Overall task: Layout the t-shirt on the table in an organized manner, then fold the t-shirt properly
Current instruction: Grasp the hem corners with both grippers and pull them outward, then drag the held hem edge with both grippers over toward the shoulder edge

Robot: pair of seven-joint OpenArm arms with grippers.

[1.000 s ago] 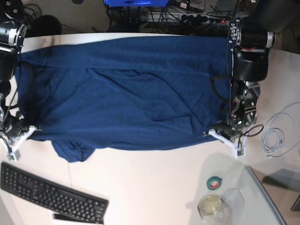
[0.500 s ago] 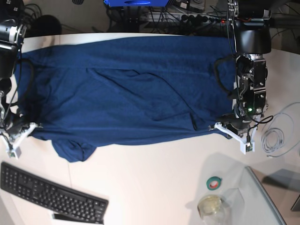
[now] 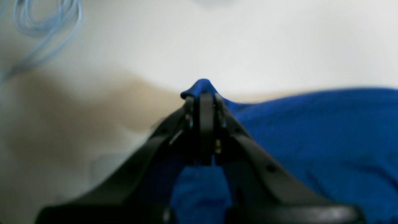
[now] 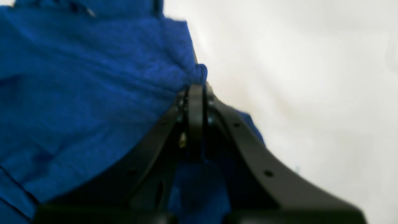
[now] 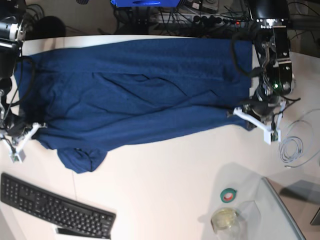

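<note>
The t-shirt (image 5: 135, 95) lies spread across the white worktop (image 5: 165, 190), rumpled mid-body. The left claw (image 3: 202, 102) pinches a hem corner and the right claw the shoulder by the sleeve; pulling evenly apart should flatten it.

I am seeing the t-shirt (image 5: 135, 95) lying across the upper half of the table (image 5: 160, 200), reaching from left edge to right. A keyboard (image 5: 55, 207) is sitting at lower left. A tape roll (image 5: 229, 195) and jar (image 5: 225, 218) are resting at lower right, a coiled cable (image 5: 295, 147) lying at far right.
</note>
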